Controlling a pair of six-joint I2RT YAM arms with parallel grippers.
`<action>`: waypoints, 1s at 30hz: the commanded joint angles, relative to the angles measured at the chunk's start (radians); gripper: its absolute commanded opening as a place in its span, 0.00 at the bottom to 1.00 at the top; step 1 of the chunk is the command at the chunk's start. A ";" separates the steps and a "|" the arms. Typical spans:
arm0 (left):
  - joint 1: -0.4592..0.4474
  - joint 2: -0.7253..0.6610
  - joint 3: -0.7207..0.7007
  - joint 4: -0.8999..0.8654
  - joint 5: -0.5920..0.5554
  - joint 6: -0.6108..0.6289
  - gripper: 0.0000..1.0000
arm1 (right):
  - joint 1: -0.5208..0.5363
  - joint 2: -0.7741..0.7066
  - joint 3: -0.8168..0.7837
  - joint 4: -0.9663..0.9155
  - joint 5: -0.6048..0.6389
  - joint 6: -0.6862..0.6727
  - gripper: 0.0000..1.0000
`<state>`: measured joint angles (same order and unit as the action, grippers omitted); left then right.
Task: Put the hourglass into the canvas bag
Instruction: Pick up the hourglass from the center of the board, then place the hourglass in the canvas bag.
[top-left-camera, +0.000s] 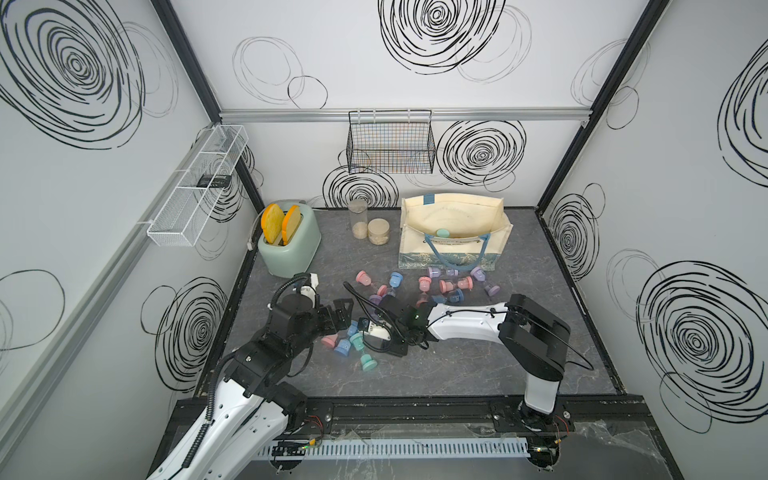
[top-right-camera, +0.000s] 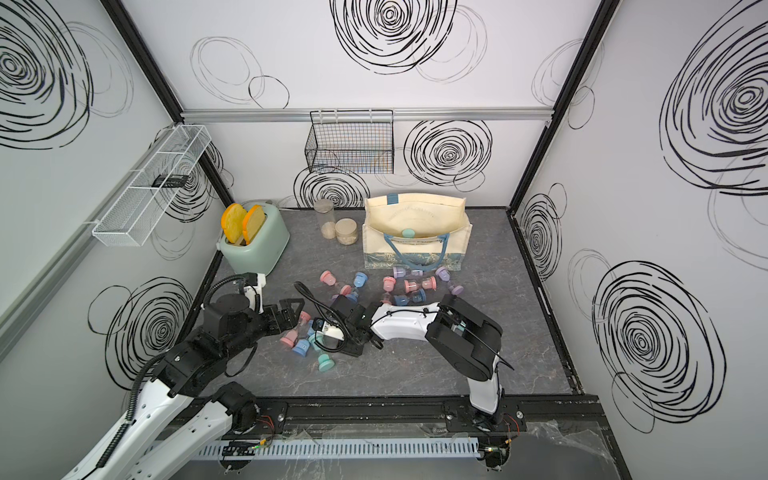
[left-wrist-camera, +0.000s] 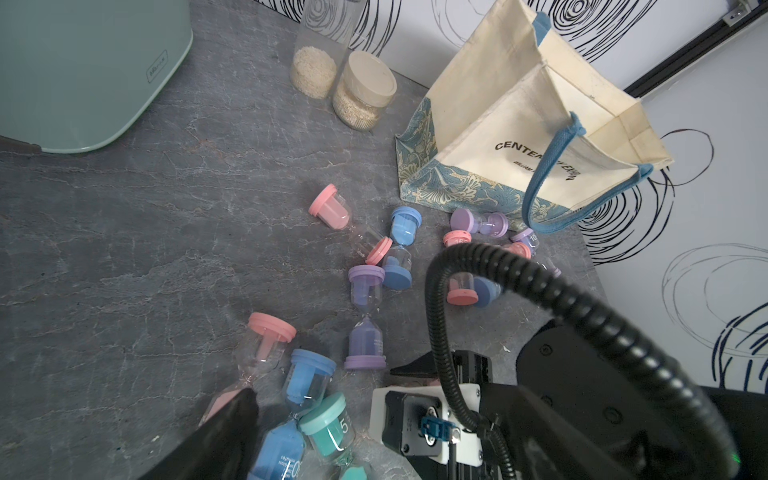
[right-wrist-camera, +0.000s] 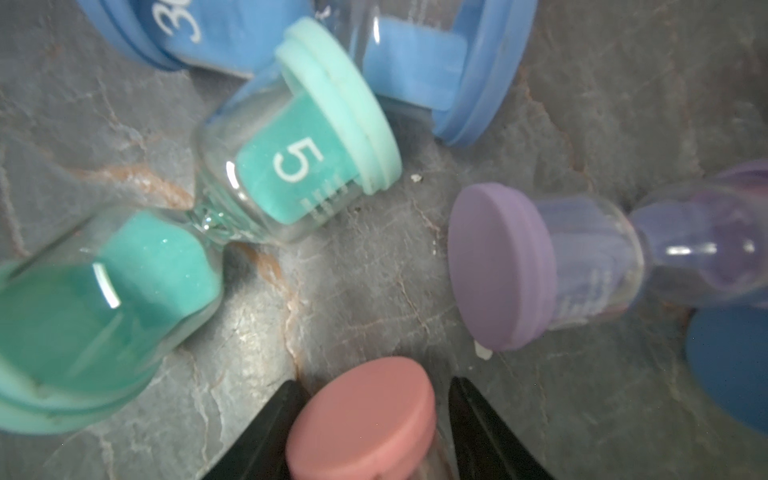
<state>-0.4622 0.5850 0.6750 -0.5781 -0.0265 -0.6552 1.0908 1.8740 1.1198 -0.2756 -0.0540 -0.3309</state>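
Several hourglasses lie scattered on the grey table in front of the canvas bag (top-left-camera: 453, 249), which stands open at the back right. A teal hourglass (top-left-camera: 441, 232) shows inside it. In the right wrist view my right gripper (right-wrist-camera: 372, 380) straddles a pink hourglass (right-wrist-camera: 361, 419), with one finger at its cap and a slim gap at the other. A teal hourglass (right-wrist-camera: 291, 166) and a purple hourglass (right-wrist-camera: 540, 270) lie just beyond. In both top views the right wrist (top-left-camera: 395, 328) hides this pink hourglass. My left gripper (top-left-camera: 340, 316) hangs open beside a pink hourglass (left-wrist-camera: 266, 349) and a blue hourglass (left-wrist-camera: 307, 374).
A mint toaster (top-left-camera: 291, 245) with two slices stands at the back left. Two jars (top-left-camera: 368, 224) stand between it and the bag. A black wire basket (top-left-camera: 390, 145) hangs on the back wall, and a white wire shelf (top-left-camera: 195, 187) on the left wall.
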 joint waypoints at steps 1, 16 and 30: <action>0.012 -0.007 -0.011 0.027 0.001 -0.009 0.96 | -0.017 -0.004 0.004 -0.016 -0.010 -0.013 0.56; 0.017 0.005 0.013 0.051 0.021 -0.004 0.96 | -0.091 -0.147 -0.035 0.039 -0.088 0.053 0.45; 0.017 0.076 0.096 0.133 0.075 0.018 0.96 | -0.218 -0.387 -0.023 0.088 -0.159 0.192 0.42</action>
<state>-0.4522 0.6487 0.7212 -0.5213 0.0257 -0.6495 0.8867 1.5517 1.0771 -0.2264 -0.1864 -0.1825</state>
